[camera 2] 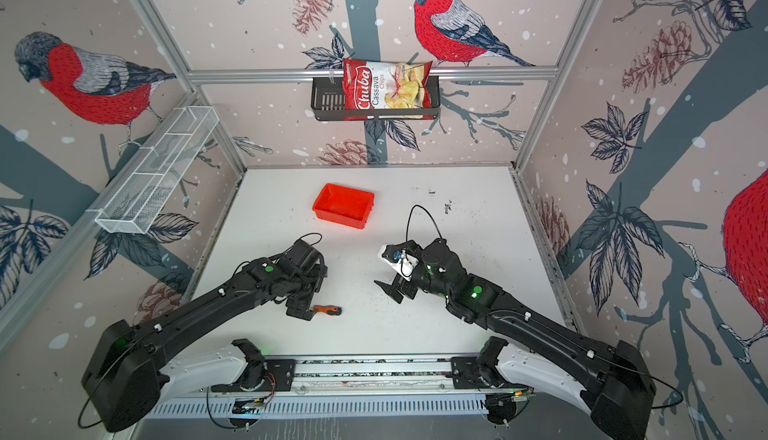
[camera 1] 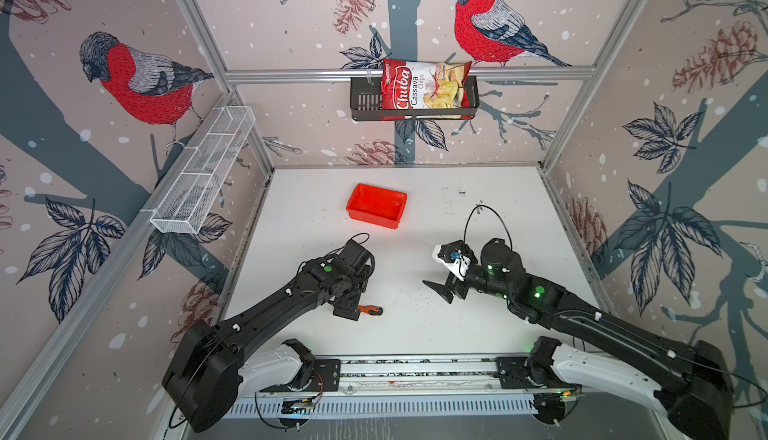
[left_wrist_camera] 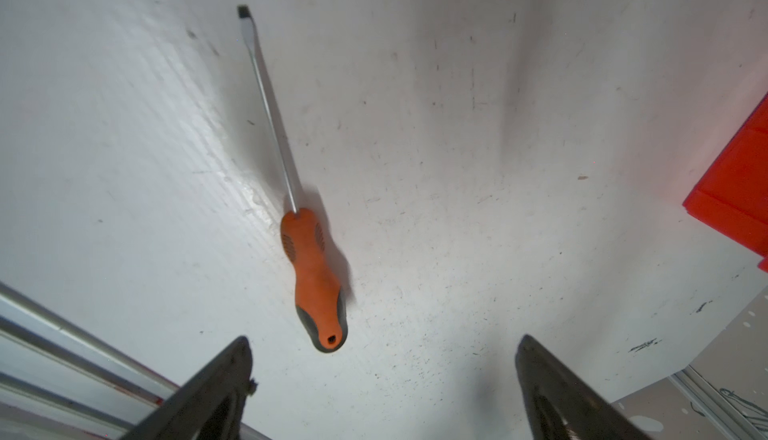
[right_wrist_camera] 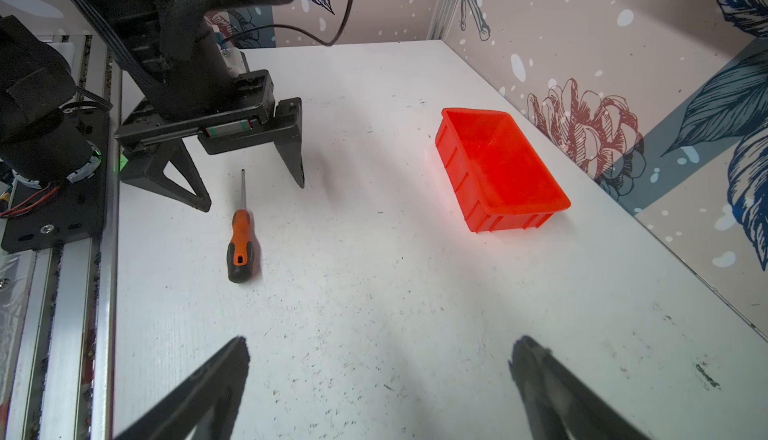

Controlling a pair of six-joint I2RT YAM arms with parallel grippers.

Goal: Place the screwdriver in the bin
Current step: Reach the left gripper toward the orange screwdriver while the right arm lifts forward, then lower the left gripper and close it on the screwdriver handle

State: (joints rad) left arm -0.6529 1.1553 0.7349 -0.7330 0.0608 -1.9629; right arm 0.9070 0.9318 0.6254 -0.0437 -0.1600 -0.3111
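Screwdriver (left_wrist_camera: 305, 246) has slim metal shaft, contoured orange handle, black butt.

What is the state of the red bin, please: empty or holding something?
Empty. The bin shows only its bare red floor in the right wrist view; the screwdriver lies on the table, apart from it.

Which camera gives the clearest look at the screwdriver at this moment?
The left wrist view: the screwdriver lies whole and large, flat tip to handle end, nothing covering it. The right wrist view also shows it whole, but smaller. In both top views only the orange handle shows; the left gripper hides the shaft.
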